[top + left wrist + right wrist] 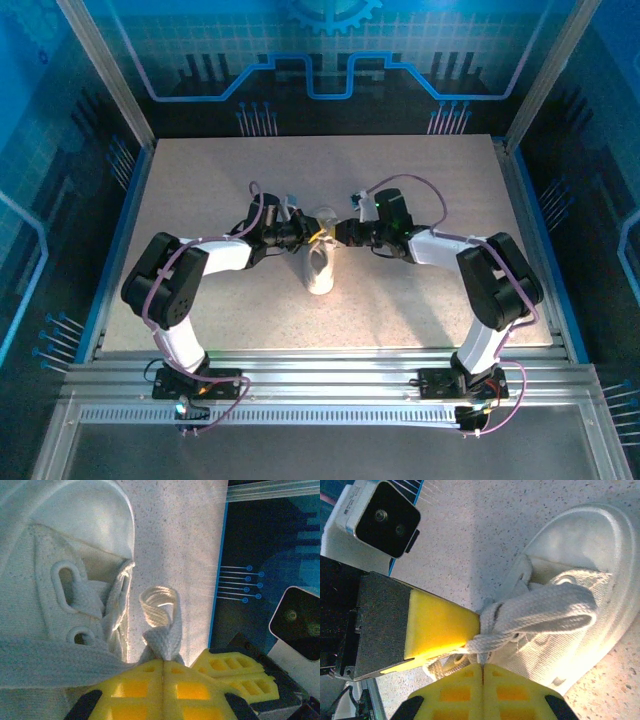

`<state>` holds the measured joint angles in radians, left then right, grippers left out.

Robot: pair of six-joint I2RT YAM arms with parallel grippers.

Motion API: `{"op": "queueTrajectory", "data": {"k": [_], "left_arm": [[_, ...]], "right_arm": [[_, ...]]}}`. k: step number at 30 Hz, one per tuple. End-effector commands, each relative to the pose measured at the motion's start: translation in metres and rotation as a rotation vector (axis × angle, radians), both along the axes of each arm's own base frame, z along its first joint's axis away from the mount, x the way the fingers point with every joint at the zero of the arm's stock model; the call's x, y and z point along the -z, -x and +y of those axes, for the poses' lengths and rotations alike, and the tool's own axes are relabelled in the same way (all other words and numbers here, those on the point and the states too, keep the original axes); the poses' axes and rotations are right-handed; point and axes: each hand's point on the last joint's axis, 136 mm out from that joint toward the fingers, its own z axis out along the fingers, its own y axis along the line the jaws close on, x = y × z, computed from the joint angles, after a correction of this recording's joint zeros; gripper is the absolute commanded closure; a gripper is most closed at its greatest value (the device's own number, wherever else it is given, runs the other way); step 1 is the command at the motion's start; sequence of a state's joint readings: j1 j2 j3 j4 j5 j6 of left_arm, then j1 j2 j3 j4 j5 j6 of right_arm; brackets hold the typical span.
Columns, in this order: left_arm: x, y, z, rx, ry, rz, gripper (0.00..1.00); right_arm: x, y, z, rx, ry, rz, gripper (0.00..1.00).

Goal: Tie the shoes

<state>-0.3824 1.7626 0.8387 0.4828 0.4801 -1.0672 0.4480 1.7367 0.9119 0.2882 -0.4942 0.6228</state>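
The shoe [321, 262] sits mid-way on the surface [200, 200]. Our left fingers [163, 670] and right fingers [482, 672], meeting toward its 12 o'clock end, each pinch a lace loop [160, 607]. Pulling unevenly, we could slip a loop free or drag the shoe.

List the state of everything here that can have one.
sneaker, upright on its sole.
laces, threaded through the eyelets and drawn into loops; cannot tell if a bow is finished.
left hand, shut on a loop of the laces.
right hand, shut on the laces.
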Motion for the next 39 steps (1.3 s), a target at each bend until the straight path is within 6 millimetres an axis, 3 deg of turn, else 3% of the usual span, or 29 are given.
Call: {"op": "queueTrajectory", "data": {"k": [1, 8, 10, 13, 20, 25, 30, 39], "left_arm": [[0.002, 0.003, 0.007, 0.011, -0.058, -0.009, 1.0], [0.0, 0.005, 0.01, 0.037, -0.122, -0.04, 1.0], [-0.002, 0.005, 0.01, 0.048, -0.137, -0.051, 0.86], [-0.011, 0.005, 0.009, 0.076, -0.155, -0.084, 0.74], [-0.048, 0.002, 0.011, 0.182, -0.231, -0.224, 0.6], [-0.065, -0.008, 0.027, 0.194, -0.247, -0.292, 0.57], [-0.049, -0.009, 0.037, 0.263, -0.379, -0.266, 0.65], [-0.045, -0.036, 0.028, 0.37, -0.393, -0.373, 0.61]], "right_arm": [[-0.012, -0.006, -0.012, 0.021, 0.007, -0.051, 1.0], [-0.007, -0.007, -0.02, 0.015, 0.024, -0.035, 1.0], [-0.004, -0.005, -0.017, -0.016, 0.03, -0.03, 1.0], [0.002, -0.003, -0.014, -0.053, 0.036, -0.013, 1.0], [0.002, -0.002, -0.01, -0.101, 0.045, -0.022, 1.0], [0.005, -0.004, -0.009, -0.117, 0.059, -0.011, 1.0], [0.01, -0.007, -0.009, -0.123, 0.067, 0.007, 1.0], [0.022, -0.014, -0.008, -0.205, 0.084, 0.042, 1.0]]}}
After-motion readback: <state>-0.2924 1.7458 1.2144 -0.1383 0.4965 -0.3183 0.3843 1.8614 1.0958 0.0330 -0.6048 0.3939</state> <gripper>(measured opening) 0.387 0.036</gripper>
